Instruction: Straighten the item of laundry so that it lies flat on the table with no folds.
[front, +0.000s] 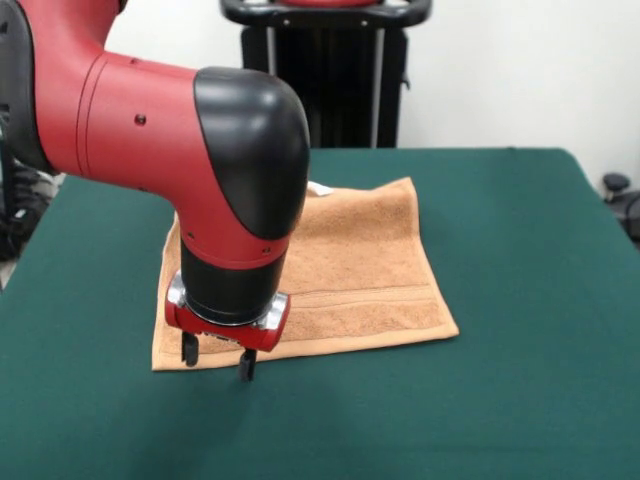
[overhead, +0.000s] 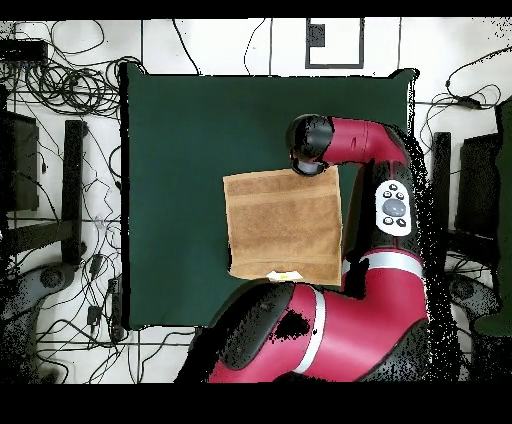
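The light orange-tan towel (front: 370, 270) lies spread out on the dark green table (front: 520, 300), with a woven band along its near edge and a small white tag (front: 320, 188) at its far edge. My gripper (front: 215, 358) points down over the towel's near left corner, its two black fingers (front: 246, 365) apart and holding nothing, their tips at the cloth's edge. In the overhead view the towel (overhead: 283, 225) looks roughly square and flat on the table (overhead: 180, 150). There the arm's wrist (overhead: 310, 145) covers the towel's top right corner and hides the gripper.
The robot's black pedestal (front: 325, 70) stands behind the table's far edge. My red arm (overhead: 390, 200) runs along the towel's right side in the overhead view. Cables (overhead: 60, 80) lie on the floor beside the table.
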